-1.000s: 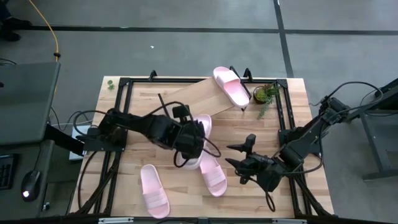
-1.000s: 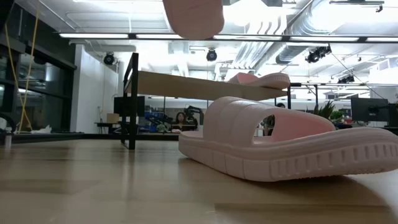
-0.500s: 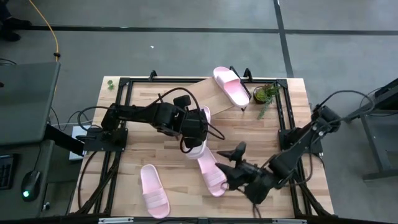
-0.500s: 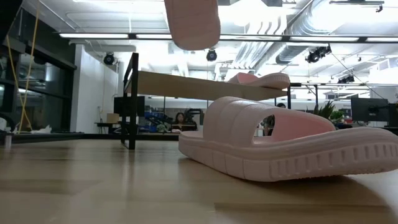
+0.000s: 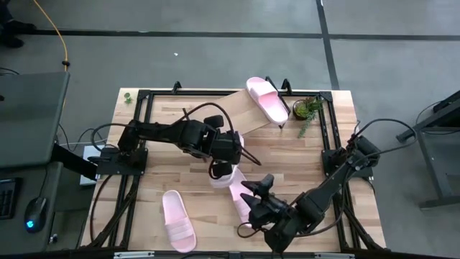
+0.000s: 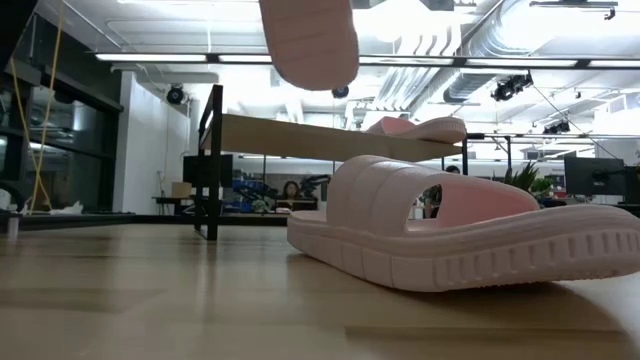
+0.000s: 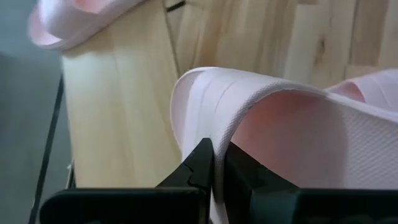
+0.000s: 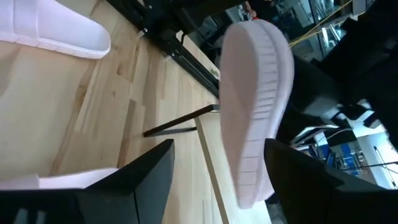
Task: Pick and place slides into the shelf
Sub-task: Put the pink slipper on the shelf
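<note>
An open office w/ ceiling strip lights and exposed ducts is seen beyond the bench (image 5: 165, 108) in the low view; a person (image 6: 291, 190) is seated far back under the shelf (image 6: 330, 137).

The shelf (image 5: 228, 111) is set at the bench's 12 o'clock, tilted in the high view. One slide (image 5: 267, 98) is resting on its 3 o'clock end, part overhanging the edge; the same slide (image 6: 420, 129) is seen on the board in the low view.

The left hand (image 5: 228, 147) is held near bench centre, just at 6 o'clock of the shelf. It is closed tight on the strap of a 2nd slide (image 5: 224, 171), which is lifted clear of the bench; its sole (image 6: 310, 42) hangs high in the low view. In the left wrist view the fingers (image 7: 205, 165) are pinched on the strap edge of that slide (image 7: 280, 124).

A 3rd slide (image 5: 243, 198) is lying flat on the bench at approx. 5 o'clock of the left hand, and a 4th slide (image 5: 177, 220) at approx. 7 o'clock, near the bench's front edge.

The right hand (image 5: 256, 200) is spread wide, positioned over or just beside the 3rd slide; contact can't be told. Its fingers (image 8: 149, 171) are seen well apart in the right wrist view.

A small potted plant (image 5: 308, 109) is placed at 3 o'clock of the shelf.
</note>
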You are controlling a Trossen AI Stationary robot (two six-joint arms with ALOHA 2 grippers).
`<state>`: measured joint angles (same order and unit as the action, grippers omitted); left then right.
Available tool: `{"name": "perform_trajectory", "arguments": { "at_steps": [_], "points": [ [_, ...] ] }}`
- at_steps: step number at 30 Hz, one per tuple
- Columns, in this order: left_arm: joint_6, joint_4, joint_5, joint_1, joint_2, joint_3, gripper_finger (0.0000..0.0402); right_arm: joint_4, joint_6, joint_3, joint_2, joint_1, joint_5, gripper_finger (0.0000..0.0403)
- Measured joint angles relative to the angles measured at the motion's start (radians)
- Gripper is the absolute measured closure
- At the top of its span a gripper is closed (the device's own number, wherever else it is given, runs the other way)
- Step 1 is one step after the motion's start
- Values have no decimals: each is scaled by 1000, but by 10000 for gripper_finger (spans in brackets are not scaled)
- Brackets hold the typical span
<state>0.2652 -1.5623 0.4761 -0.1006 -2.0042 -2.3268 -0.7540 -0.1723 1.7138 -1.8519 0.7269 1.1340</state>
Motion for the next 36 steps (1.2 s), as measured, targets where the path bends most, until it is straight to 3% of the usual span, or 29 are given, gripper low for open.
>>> {"name": "perform_trajectory", "arguments": {
  "at_steps": [11, 36],
  "points": [
    [-60, 115, -73, -26, 1, 0, 389, -5, 15, 0, 0, -3, 0, 162],
    [-112, 157, -54, -24, -52, 0, 389, 58, -12, 0, -1, -9, -50, 162]
  ]
}}
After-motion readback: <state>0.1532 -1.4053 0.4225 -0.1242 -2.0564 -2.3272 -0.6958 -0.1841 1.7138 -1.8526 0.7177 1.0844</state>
